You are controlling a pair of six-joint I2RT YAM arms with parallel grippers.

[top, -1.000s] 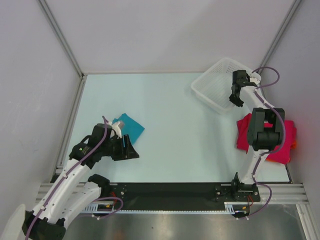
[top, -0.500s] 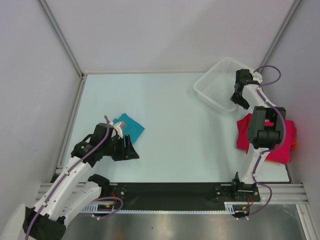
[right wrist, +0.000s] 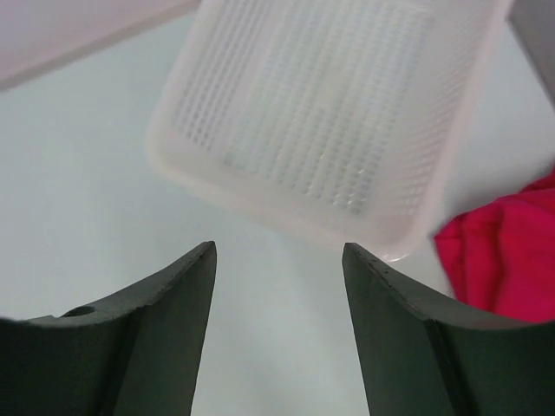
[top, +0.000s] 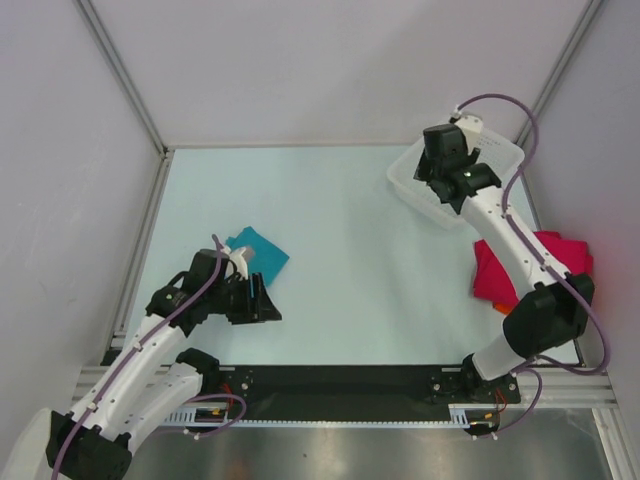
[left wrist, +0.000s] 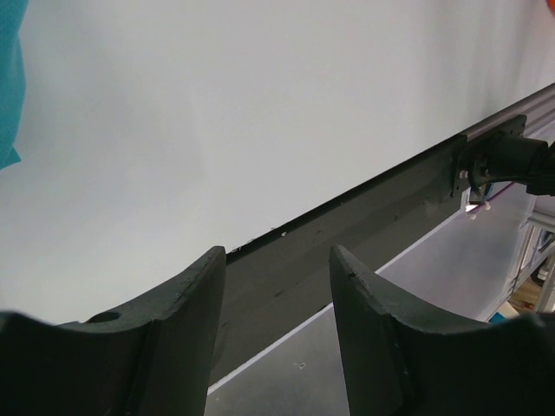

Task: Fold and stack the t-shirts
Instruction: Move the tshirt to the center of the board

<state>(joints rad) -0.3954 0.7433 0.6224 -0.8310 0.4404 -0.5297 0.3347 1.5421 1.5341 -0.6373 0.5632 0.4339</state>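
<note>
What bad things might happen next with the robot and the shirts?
1. The right gripper hangs open and empty above the white basket. Going straight down, it might knock the basket instead of reaching the pink shirt beside it.
2. The teal shirt lies far from the pink one, so it might flop open while being carried over to stack.

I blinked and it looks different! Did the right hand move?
Yes. The right hand went left, away from the right wall, from the right side of the white basket to above its left side.
</note>
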